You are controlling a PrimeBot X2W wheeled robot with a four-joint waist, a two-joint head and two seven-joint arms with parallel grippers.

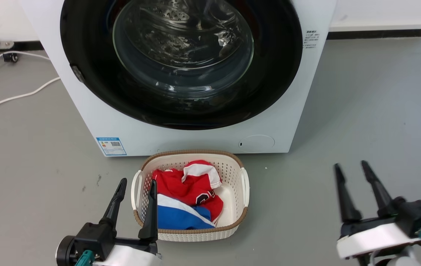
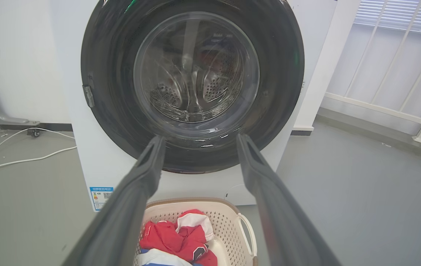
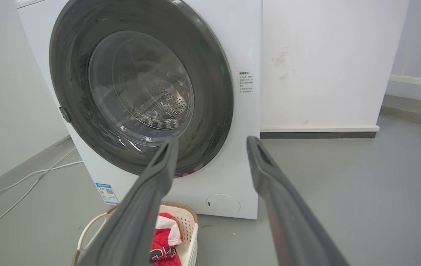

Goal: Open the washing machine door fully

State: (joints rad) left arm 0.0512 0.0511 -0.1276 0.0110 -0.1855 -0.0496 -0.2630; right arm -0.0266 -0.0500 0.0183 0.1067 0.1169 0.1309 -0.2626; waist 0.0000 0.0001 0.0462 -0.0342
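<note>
I am holding both hands low, touching nothing. My left gripper (image 1: 138,181) is hanging at 7 o'clock in the head view, fingers parted and gripping nothing, one finger crossing in front of the laundry basket (image 1: 192,157). My right gripper (image 1: 351,164) is at 4 o'clock, likewise spread and empty, over the bare floor (image 1: 362,111). The washing machine door (image 1: 182,55) is sitting shut at 12 o'clock, flat against the white front of the washing machine (image 1: 195,138). The basket, carrying red, white and blue clothes (image 1: 184,184), is standing just at the machine's 6 o'clock.
</note>
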